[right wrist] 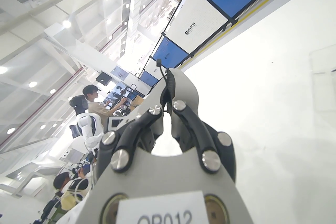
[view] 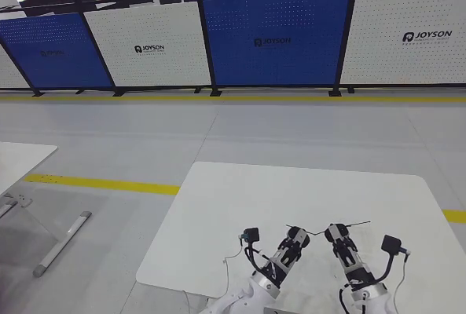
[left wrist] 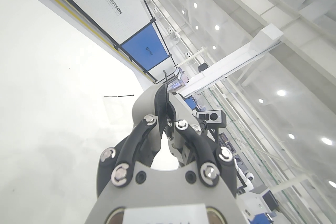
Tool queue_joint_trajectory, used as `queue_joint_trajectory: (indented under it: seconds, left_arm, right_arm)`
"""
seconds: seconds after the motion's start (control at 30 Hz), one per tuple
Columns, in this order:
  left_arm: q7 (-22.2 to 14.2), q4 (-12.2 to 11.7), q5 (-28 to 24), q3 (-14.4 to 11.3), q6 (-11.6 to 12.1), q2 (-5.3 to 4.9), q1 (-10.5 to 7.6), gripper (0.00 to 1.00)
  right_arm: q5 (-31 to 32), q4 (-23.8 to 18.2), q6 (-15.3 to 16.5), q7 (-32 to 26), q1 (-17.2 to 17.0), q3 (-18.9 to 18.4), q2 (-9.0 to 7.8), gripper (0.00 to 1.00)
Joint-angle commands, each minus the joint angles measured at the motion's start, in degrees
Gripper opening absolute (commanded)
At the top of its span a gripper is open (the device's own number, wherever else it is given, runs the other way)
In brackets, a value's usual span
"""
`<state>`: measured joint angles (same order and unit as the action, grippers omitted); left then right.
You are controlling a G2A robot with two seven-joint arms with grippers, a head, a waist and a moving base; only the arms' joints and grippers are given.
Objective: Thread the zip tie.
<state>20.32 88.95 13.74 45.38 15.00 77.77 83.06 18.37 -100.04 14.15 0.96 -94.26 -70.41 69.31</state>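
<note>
The left hand and right hand both clench the black zip tie over the table; logo panels stand behind.

Your right gripper had matt grey plastic fingers, ribbed black rubbery pads and shiny metal pins on glossy black links. The zip tie looked like thin black plastic. The table was smooth, matt white.

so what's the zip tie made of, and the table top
The zip tie: thin black strip with a small blocky head, slightly curved, so probably flexible nylon-type plastic, matte. The table: flat, uniformly white with a dull sheen, likely laminate or painted board; the look leaves it open.
</note>
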Motion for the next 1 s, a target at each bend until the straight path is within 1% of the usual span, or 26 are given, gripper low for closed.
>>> queue_joint_trajectory:
  seconds: [0.0,0.23,0.37,0.47,0.8,0.83,0.87,0.9,0.93,0.97]
  left_arm:
    - [-0.1,-0.2,-0.1,0.2,0.5,0.05,-0.06,0.0]
    - [0.3,-0.3,-0.1,0.2,1.6,0.36,0.1,0.0]
    - [0.2,-0.4,-0.9,0.3,2.2,0.52,0.22,0.0]
    - [-0.2,-0.6,-1.5,0.5,2.5,0.63,0.19,0.0]
    - [-0.2,-0.8,-1.3,0.9,2.2,0.95,0.23,0.0]
    - [-0.2,-0.8,-1.3,0.9,2.2,0.98,0.25,0.0]
    - [-0.2,-0.8,-1.3,1.0,2.2,1.02,0.27,0.0]
    - [-0.2,-0.8,-1.4,1.0,2.2,1.05,0.3,0.0]
    - [-0.2,-0.8,-1.4,1.0,2.2,1.08,0.32,0.0]
    - [-0.3,-0.8,-1.4,1.1,2.2,1.12,0.32,0.0]
  right_arm:
    - [0.2,0.0,-0.3,-0.5,0.1,0.2,0.07,0.0]
    - [-0.9,1.1,-1.2,-2.3,1.3,0.7,0.35,0.0]
    - [-2.8,1.3,0.4,-2.9,1.2,0.4,0.42,0.0]
    - [-2.8,1.4,0.6,-3.5,1.0,0.1,0.42,0.0]
    - [-3.1,1.5,0.5,-3.6,1.0,0.0,0.64,0.0]
    - [-3.1,1.5,0.5,-3.7,1.0,0.0,0.66,0.01]
    - [-3.2,1.5,0.6,-3.8,1.0,-0.1,0.68,0.09]
    - [-3.3,1.5,0.7,-3.8,1.0,-0.1,0.7,0.15]
    - [-3.4,1.6,0.8,-3.8,1.0,-0.1,0.72,0.24]
    - [-3.7,1.6,1.1,-3.8,1.0,-0.2,0.74,0.25]
